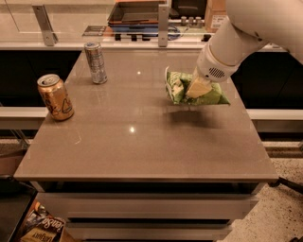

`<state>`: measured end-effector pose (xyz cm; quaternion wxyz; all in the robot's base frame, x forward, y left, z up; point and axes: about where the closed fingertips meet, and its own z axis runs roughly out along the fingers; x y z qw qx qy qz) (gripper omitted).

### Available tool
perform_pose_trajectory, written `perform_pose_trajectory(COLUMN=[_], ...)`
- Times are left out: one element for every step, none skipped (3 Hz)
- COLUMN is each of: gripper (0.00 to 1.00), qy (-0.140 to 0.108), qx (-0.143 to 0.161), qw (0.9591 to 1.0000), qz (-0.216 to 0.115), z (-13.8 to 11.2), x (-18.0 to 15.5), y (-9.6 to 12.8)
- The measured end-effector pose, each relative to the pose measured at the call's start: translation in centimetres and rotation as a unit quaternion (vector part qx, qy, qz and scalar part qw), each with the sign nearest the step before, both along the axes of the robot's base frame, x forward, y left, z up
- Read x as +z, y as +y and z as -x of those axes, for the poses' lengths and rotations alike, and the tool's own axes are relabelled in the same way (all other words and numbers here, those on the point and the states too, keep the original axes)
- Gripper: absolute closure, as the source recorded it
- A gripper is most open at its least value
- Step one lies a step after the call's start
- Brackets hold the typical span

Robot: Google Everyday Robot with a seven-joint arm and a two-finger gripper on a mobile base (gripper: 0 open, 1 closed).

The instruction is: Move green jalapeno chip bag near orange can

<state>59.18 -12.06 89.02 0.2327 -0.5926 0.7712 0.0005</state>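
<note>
The green jalapeno chip bag (177, 87) is light green and crinkled, held a little above the right part of the table, with its shadow on the top below it. My gripper (197, 88) comes down from the upper right on a white arm and is shut on the middle of the bag. The orange can (55, 97) stands upright near the table's left edge, far to the left of the bag.
A taller silver-grey can (96, 62) stands at the back left of the grey table (142, 151). Behind the table runs a counter with a rail post (163, 22) and a dark tray (137, 12). A printed package (40, 227) lies on the floor at bottom left.
</note>
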Motion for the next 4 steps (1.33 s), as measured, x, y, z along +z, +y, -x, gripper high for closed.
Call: perform_pose_trajectory(gripper=[1.0,1.0,1.0,1.0], qy=[-0.008,-0.017,-0.019,-0.02], qx=[0.033,0.08,0.114,0.131], qw=[0.9994,0.9963,0.9921,0.9889], qz=[-0.008,-0.028,-0.049,-0.066], z=[1.8,3.2,4.6,6.2], x=[0.8,0.9,0.2,-0.6], y=[2.7,6.2,9.8,13.0])
